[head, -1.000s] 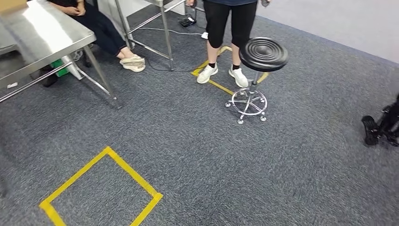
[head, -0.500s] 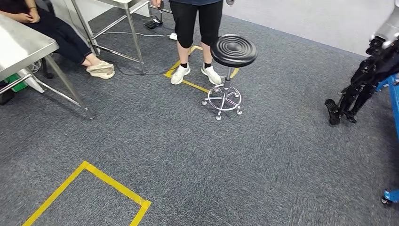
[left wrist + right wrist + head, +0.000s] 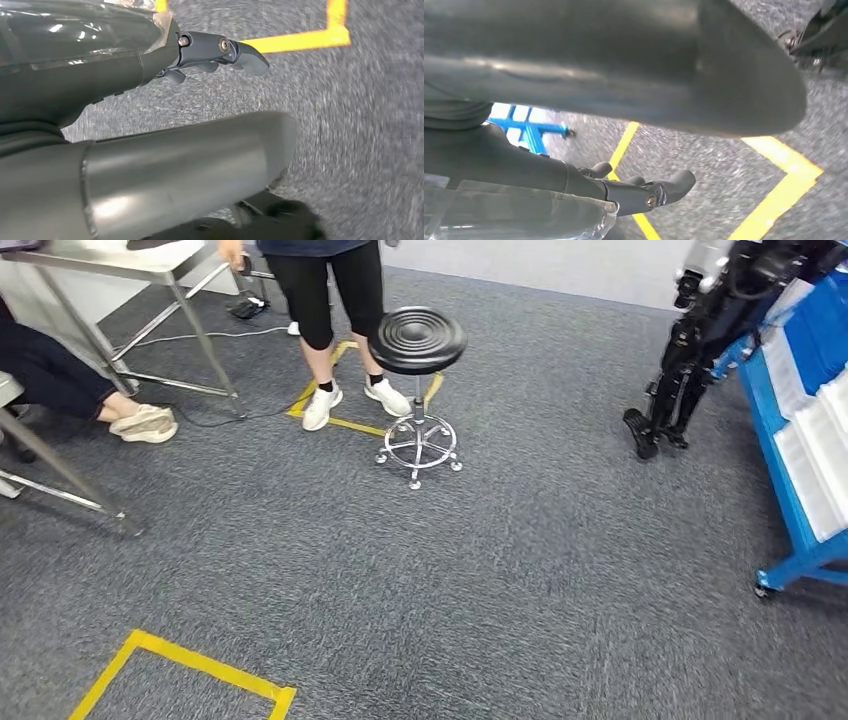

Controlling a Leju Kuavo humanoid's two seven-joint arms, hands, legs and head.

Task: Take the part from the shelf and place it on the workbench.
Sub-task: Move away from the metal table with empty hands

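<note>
Both hands hang with nothing held: left hand, right hand, fingers loosely apart | part not yet picked (cannot make it out) | shelf at right edge | risk: walking could clip stool or person, upper centre

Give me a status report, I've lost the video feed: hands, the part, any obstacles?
Left hand and right hand hang empty over carpet. No part visible; blue shelf at right. Stool and a standing person ahead-left.
</note>
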